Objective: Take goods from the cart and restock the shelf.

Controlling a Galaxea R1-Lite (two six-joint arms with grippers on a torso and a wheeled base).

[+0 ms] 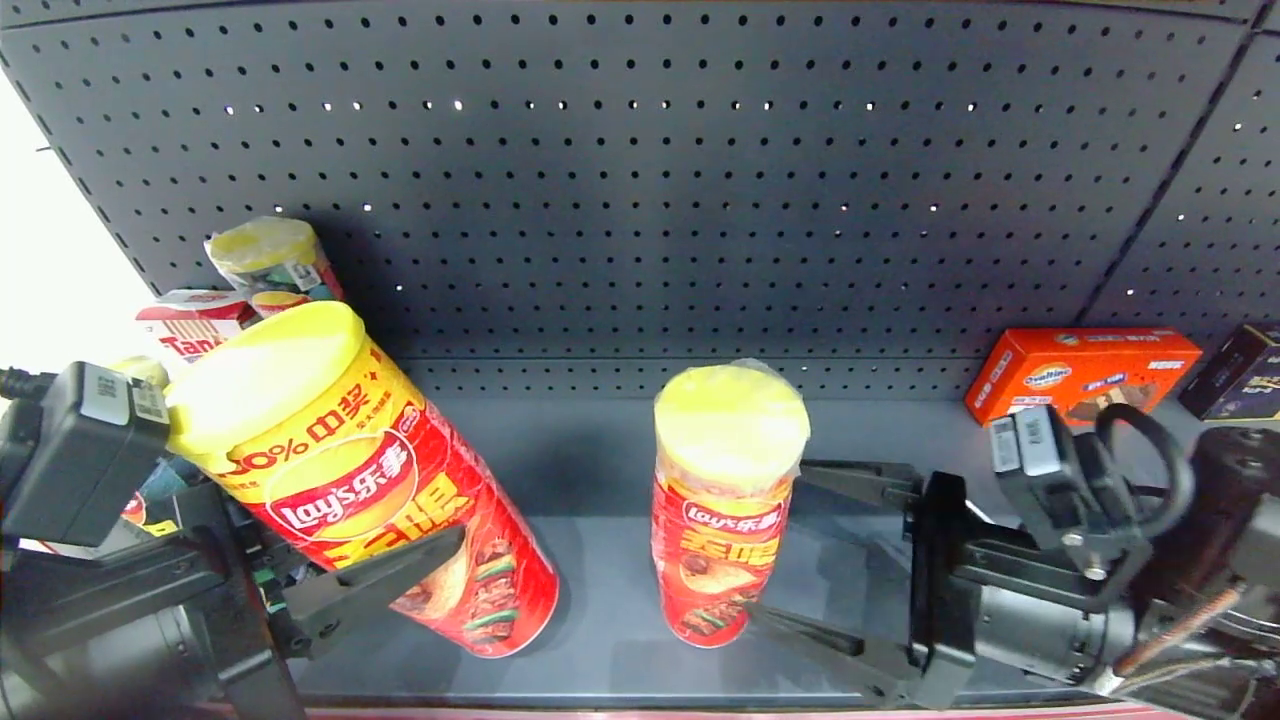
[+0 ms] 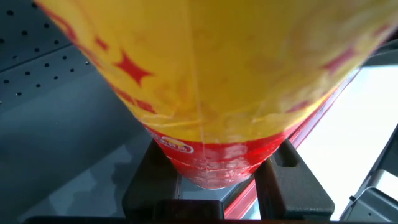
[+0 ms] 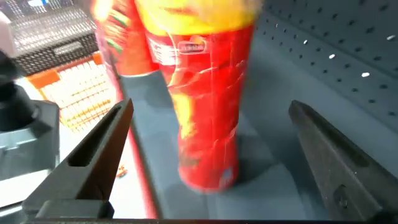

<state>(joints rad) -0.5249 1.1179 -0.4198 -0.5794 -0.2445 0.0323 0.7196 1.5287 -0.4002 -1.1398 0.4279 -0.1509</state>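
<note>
Jaws of the left gripper (image 2: 217, 186) clamp the tilted chip can (image 1: 360, 480) at the shelf's (image 1: 600, 470) front left, seemingly angled for setting down, while the right gripper's (image 1: 775, 542) jaws gape wide around the upright can (image 1: 725, 520) standing mid-shelf.

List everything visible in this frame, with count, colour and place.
chip cans: 2, red with yellow lids; one tilted at the shelf's left, one upright mid-shelf
small can: 1, yellow lid, back left
red-and-white box: 1, back left, beside the small can
orange box: 1, back right
dark box: 1, far right
shelf: 1, grey, with a pegboard back
left gripper: black, shut on the tilted can
right gripper: black, open, either side of the upright can
</note>
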